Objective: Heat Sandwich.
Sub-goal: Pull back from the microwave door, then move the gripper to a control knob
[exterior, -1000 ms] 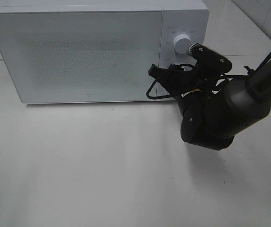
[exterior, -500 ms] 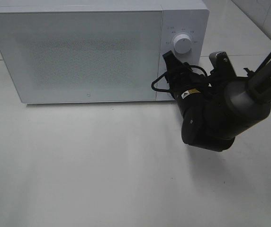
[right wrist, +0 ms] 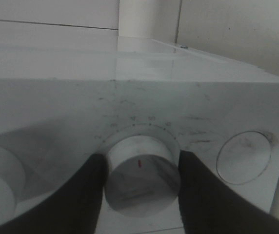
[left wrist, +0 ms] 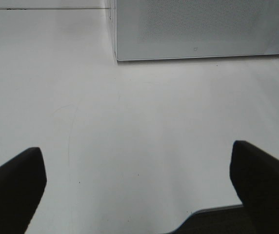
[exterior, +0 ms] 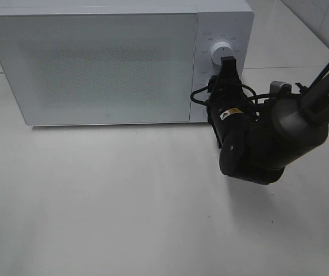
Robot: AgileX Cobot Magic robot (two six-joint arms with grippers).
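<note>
White microwave: which way does the sandwich point, and how does its long axis run?

→ Can't tell. The sandwich shows in none of my views. The boxy white microwave oven (exterior: 95, 63) sits at the back of the glossy white table (exterior: 124, 207), long side across the high view, door shut. The door front is a frosted dot pattern that I can't see through, so contents unknown.

Jaws?

→ My right gripper (right wrist: 140, 158) is rolled on its side and clamped on a white round plastic knob (right wrist: 142, 187), with a black finger (right wrist: 88, 195) pressed against each flank. The knob is the middle control on the panel. A second white knob (exterior: 222, 53) is on one side of it and a flat round white button (right wrist: 242, 157) on the other. A red mark sits near the edge of the knob face, on the tick-ring side. In the high view the second knob is just above my top finger.

→ My left gripper (left wrist: 135, 148) is released, fingers wide apart with nothing between them. It hangs over bare table in front of the microwave's left front corner.

Any writing?

→ "PiPE" in white on my right arm's grey link (exterior: 325, 92), cut off by the frame edge. There's a yellow-and-black label (exterior: 230, 113) on the black wrist, too small to read. The numerals round the tick ring are blurred. A small mark (exterior: 107, 116) low on the door is illegible.
</note>
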